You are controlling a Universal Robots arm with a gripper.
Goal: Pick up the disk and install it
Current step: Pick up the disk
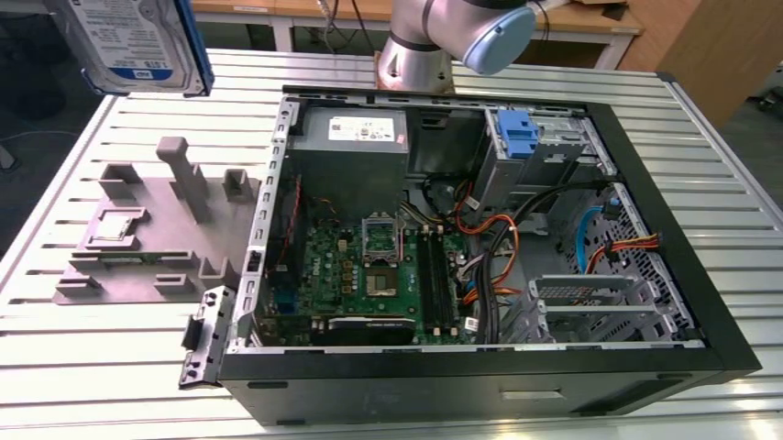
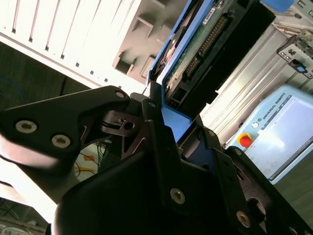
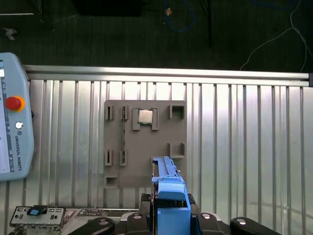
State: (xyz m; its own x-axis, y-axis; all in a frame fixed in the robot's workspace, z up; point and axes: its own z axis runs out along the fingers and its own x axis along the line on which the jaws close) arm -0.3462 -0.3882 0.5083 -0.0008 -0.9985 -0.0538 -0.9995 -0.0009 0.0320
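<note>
End effector (image 2: pixel 168 117) is clamped tight on the disk (image 1: pixel 128 41) by its blue frame edge, probably to leave the body free for a bay. Its wrist points down at the desk (image 1: pixel 722 119). Beside the open case (image 1: pixel 490 229) and above the grey fixture (image 3: pixel 145 142), the disk hangs edge-on, clear of the desk.

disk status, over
Gripper shut on disk. Disk aloft above grey fixture, outside the case. Loose cables inside case.
</note>
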